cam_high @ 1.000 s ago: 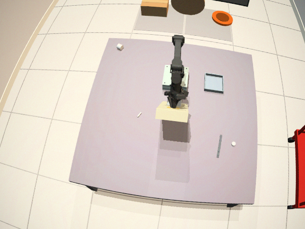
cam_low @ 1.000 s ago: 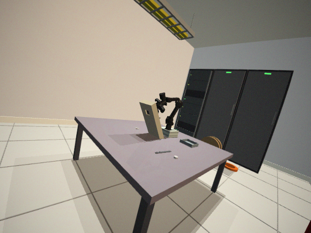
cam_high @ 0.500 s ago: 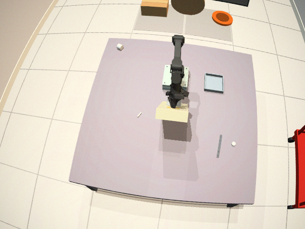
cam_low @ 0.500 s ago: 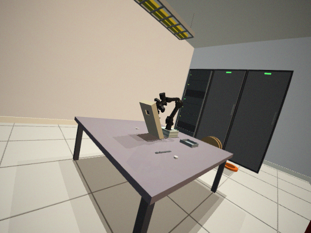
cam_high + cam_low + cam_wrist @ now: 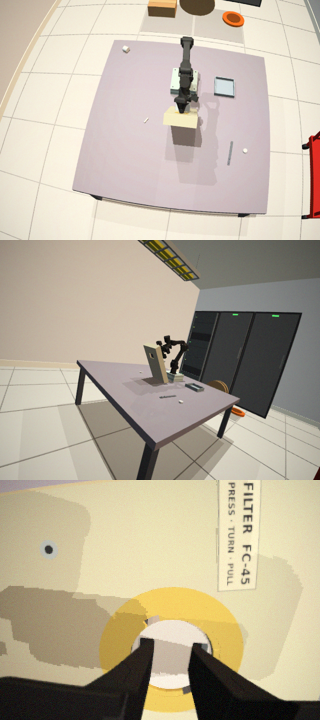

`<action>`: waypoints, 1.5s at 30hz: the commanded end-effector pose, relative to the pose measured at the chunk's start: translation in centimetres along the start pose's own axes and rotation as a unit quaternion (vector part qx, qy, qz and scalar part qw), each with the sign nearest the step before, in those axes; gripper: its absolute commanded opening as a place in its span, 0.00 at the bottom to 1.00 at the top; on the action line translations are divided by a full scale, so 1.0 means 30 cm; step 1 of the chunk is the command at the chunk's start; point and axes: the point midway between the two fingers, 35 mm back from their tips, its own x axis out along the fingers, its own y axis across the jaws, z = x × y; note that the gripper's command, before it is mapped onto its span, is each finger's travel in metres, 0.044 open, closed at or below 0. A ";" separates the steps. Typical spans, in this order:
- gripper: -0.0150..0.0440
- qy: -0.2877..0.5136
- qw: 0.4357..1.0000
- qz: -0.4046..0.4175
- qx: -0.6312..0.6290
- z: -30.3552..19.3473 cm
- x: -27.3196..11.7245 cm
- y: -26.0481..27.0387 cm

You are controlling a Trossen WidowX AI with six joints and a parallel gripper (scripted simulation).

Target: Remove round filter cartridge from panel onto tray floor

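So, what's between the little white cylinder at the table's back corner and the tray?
The robot's black arm and its pale mounting block lie between the white cylinder and the tray, as the top view shows.

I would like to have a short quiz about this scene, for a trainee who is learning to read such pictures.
1. True or false: the filter cartridge has already been placed in the tray.
2. Multiple choice: what colour is the ring around the cartridge on the panel? A) green B) yellow C) red
3. Fill in the blank: on the label, the line under "FILTER FC-45" reads "PRESS · ____ · PULL".

Key: 1. False; 2. B; 3. TURN
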 end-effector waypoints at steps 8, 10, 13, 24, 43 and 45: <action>0.25 -0.001 0.981 0.002 0.196 0.001 0.013 0.004; 0.25 0.000 0.973 0.002 0.230 0.001 0.013 0.004; 0.25 0.000 0.960 0.002 0.281 0.001 0.012 0.004; 0.25 0.000 0.888 0.002 0.459 0.001 0.011 0.004; 0.25 0.001 0.860 0.003 0.510 0.004 -0.140 -0.005; 0.25 0.001 0.863 0.003 0.506 0.003 -0.177 -0.003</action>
